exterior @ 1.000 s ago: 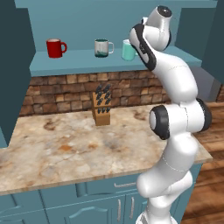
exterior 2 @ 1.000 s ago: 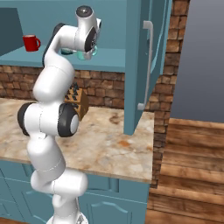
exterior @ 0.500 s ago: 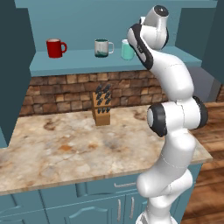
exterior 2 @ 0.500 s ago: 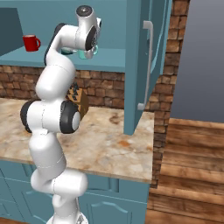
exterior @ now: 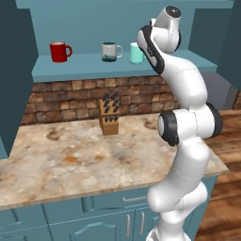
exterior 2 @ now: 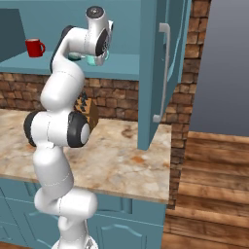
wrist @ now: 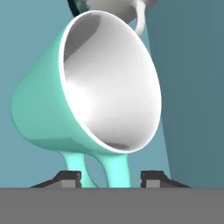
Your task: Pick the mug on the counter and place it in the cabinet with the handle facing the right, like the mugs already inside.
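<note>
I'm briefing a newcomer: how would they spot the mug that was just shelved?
Look at the teal wall cabinet above the counter. Three mugs stand along its shelf; take the rightmost one, beside the robot's arm. This mug is plain mint green, unlike the red mug and the grey, green-banded mug.

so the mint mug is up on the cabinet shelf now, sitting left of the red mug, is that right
Not quite. The mint-green mug is on the cabinet shelf, but it sits at the right end of the row, right of the grey mug, with the red mug at the far left. The left base view shows this.
</note>
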